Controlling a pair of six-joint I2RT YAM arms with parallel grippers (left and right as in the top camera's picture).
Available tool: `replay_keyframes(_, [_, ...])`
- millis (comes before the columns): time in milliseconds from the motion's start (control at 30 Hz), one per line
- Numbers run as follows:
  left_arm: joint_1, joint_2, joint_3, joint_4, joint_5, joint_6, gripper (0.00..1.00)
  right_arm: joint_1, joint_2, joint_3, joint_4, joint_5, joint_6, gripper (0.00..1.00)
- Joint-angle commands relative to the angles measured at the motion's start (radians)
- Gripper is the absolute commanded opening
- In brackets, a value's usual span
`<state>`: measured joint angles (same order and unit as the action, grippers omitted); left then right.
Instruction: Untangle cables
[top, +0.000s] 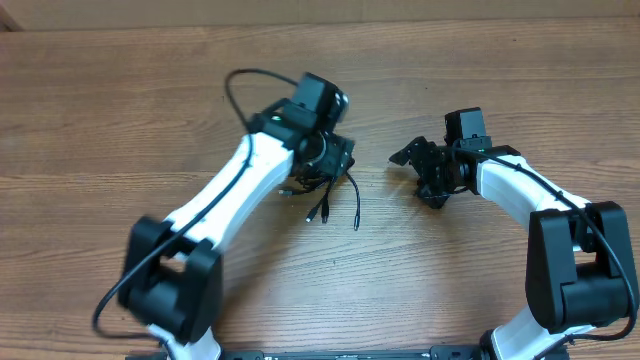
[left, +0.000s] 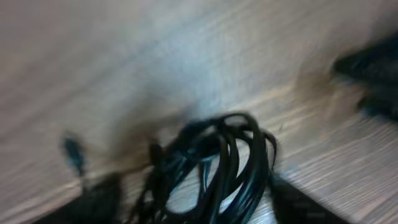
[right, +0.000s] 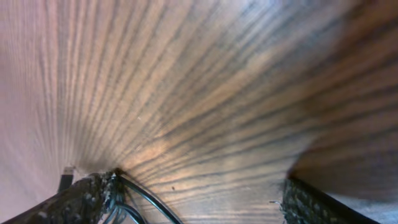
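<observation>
Wood-grain counter (top: 120, 90) underneath, pale and streaked. Far from finished, by the look of it: cables (top: 327, 195) bunched in one dark knot near the counter's middle, directly under the left hand (left: 196, 205), loops crossing over one another in the left wrist view, no cord laid out apart from the rest. Only a few tails loose, trailing out of the knot toward 6 o'clock, small plugs (top: 357, 226) at the tips. Long axis of the whole bunch roughly 12 to 6, plug ends pointing at 6. Left hand's fingers either side of the bunch, view too blurred to tell whether clamped on it or merely straddling it. Right hand (right: 199, 198) at 3 o'clock of the bunch, well apart from it, released, fingers spread with bare wood between. Thin black strands (right: 140, 199) beside one finger, cable or own wiring not clear. Left to do, probably nearly everything: drawing each cord free of the knot and laying them out apart.
</observation>
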<state>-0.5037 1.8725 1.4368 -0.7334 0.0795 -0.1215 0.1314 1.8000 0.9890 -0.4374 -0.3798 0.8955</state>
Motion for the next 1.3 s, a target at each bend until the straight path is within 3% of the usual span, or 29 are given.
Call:
replay_keyframes(0, [-0.006,0.065,0.003,-0.034,0.012,0.052,0.23,-0.001,0.025,-0.017,-0.006,0.102,-0.022,0.9])
replay_keyframes(33, [-0.005,0.076,0.003,-0.045,0.004,0.067,0.06,-0.001,0.025,-0.017,-0.01,0.114,-0.021,0.9])
replay_keyframes(67, [-0.002,0.084,0.004,-0.055,-0.018,0.074,0.04,-0.001,0.025,-0.017,-0.01,0.117,-0.021,0.89])
replay_keyframes(400, [0.029,-0.002,0.156,-0.138,-0.102,0.077,0.04,-0.001,0.025,-0.017,-0.009,0.117,-0.022,0.89])
replay_keyframes(567, [0.021,-0.023,0.292,-0.219,-0.299,0.134,0.04,-0.001,0.025,-0.017,-0.009,0.117,-0.021,0.89])
replay_keyframes(733, [-0.003,-0.013,0.299,-0.248,-0.482,0.153,0.04,-0.001,0.025,-0.017,-0.004,0.117,-0.021,0.89])
replay_keyframes(1000, [-0.055,0.061,0.265,-0.307,-0.401,0.136,0.04,-0.001,0.025,-0.017,-0.001,0.117,-0.022,0.89])
replay_keyframes(1267, [-0.133,0.187,0.178,-0.318,-0.399,0.004,0.04,-0.001,0.025,-0.017,-0.002,0.117,-0.022,0.88])
